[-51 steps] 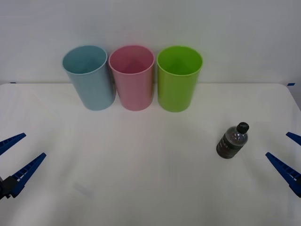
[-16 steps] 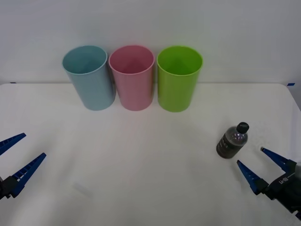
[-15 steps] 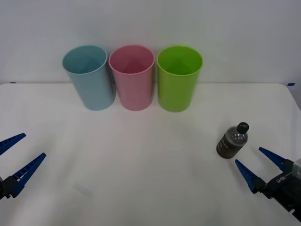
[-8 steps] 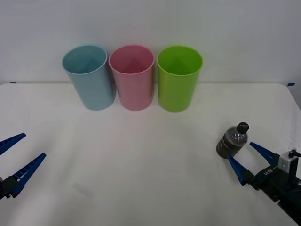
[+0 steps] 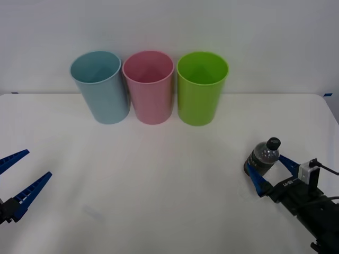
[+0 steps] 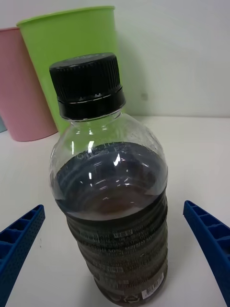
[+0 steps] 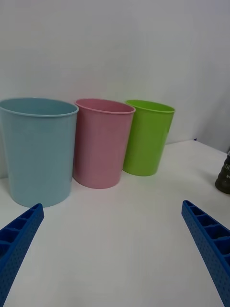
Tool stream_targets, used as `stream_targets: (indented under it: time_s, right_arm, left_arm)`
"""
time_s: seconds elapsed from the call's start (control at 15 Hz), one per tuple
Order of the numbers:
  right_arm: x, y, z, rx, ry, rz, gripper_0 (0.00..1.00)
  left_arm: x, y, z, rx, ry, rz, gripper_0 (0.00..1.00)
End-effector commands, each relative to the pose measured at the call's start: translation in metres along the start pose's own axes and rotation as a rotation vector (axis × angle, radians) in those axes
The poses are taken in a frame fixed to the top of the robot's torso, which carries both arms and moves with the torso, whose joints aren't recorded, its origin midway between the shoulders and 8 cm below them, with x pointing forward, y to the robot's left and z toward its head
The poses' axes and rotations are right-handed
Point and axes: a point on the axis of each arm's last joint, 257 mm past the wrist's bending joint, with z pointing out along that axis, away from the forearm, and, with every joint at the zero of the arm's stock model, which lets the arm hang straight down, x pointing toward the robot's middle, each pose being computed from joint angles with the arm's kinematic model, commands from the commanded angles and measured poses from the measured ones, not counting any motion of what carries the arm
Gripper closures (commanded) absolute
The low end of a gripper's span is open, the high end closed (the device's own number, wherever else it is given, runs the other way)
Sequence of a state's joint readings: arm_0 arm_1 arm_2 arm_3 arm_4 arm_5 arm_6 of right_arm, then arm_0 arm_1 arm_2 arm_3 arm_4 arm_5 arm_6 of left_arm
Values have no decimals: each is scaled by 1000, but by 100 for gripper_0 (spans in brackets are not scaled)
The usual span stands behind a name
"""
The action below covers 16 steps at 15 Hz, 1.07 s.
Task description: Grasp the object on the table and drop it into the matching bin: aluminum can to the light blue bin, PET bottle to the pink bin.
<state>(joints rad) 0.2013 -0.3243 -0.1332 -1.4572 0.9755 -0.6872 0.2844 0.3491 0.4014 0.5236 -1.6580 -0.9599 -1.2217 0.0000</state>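
Observation:
The PET bottle (image 5: 262,157), small and clear with dark liquid and a black cap, stands upright on the white table (image 5: 159,174) at the right. My right gripper (image 5: 265,164) is open, one blue finger on each side of the bottle's lower body. In the right wrist view the bottle (image 6: 112,206) stands between the spread fingers (image 6: 19,240), with a gap on both sides. The pink bin (image 5: 150,87) stands at the back between the light blue bin (image 5: 103,87) and a lime green bin (image 5: 201,87). My left gripper (image 5: 38,163) waits open at the near left.
The three bins stand in a tight row against the back wall. The left wrist view looks across bare table at the light blue bin (image 7: 38,148), the pink bin (image 7: 101,144) and the green bin (image 7: 146,136). Open table lies between bottle and bins.
My right gripper has moved forward from the near right edge until its open fingers flank the bottle. The bottle, the bins and the left arm have not moved.

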Motion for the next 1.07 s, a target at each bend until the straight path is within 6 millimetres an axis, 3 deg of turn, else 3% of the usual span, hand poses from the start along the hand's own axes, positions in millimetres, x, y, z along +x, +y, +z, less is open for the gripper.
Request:
stream_targets:
  time_s: [0.07, 0.67, 1.07]
  right_arm:
    - [-1, 0, 8, 12, 0, -9, 0]
    - [-3, 2, 25, 31, 5, -22, 0]
    - [-2, 2, 24, 33, 7, -26, 0]
  left_arm:
    - [0, 0, 0, 0, 0, 0, 0]
    - [0, 0, 0, 0, 0, 0, 0]
    - [0, 0, 0, 0, 0, 0, 0]
